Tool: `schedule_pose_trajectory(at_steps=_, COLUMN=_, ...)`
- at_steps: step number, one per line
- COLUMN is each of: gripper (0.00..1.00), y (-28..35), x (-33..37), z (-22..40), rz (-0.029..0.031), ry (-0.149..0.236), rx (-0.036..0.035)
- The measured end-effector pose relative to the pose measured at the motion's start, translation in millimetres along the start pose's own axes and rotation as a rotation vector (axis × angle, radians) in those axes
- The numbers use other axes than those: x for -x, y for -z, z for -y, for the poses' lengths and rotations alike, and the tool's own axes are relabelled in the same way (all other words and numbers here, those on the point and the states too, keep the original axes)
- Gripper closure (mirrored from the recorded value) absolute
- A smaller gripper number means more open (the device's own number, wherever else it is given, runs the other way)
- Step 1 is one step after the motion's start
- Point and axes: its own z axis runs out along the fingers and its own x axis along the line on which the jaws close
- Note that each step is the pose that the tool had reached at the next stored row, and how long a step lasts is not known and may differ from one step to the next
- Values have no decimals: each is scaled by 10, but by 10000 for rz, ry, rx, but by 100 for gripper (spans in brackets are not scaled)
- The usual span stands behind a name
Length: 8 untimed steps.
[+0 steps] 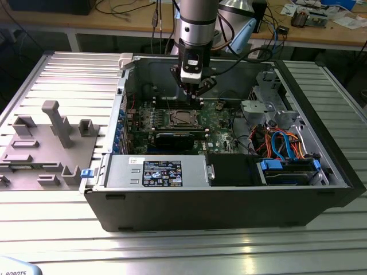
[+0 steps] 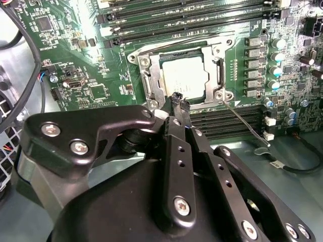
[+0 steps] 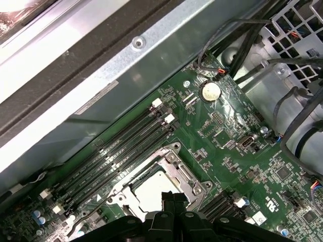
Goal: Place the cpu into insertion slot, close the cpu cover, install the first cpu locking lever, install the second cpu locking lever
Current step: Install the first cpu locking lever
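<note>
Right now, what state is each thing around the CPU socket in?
cpu cover: closed flat over the socket.
cpu: seated under it, face showing through the window.
locking lever: unlatched, sticking out from the socket's corner.
gripper: shut, tips at the cover's edge.
computer case: side open, motherboard exposed.

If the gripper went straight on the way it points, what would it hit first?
The gripper would probably meet the cpu cover, at its rim beside the cpu; depth is unclear.
</note>
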Motion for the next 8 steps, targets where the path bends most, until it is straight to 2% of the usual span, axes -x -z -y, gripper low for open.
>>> schedule_pose_trajectory(at_steps=8, gripper=89, y=0, x=0, z=0, rz=0, ry=160, rx=4)
